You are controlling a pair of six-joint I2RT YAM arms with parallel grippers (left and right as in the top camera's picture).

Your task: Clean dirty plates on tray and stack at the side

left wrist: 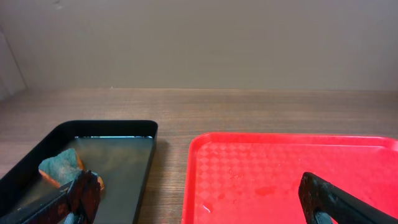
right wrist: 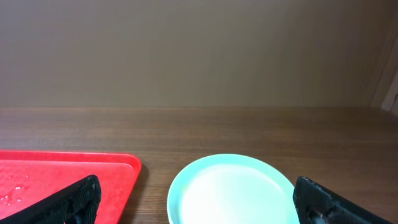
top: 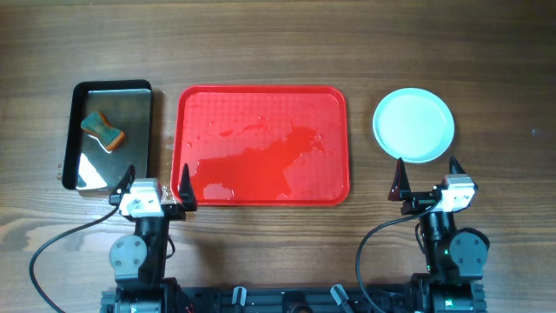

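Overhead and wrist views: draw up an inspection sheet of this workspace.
Surface: wooden table, bare between items.
Job's things: red tray wet, no plates on it; pale aqua plate right of the tray, looks clean; how many are stacked cannot be told.
Clutter: black pan left of the tray, holding a sponge.
Pincers: left pincer open, empty; right pincer open, empty.
Cables: left cable and right cable loop on the table near the arm bases.
Surroundings: plain wall.
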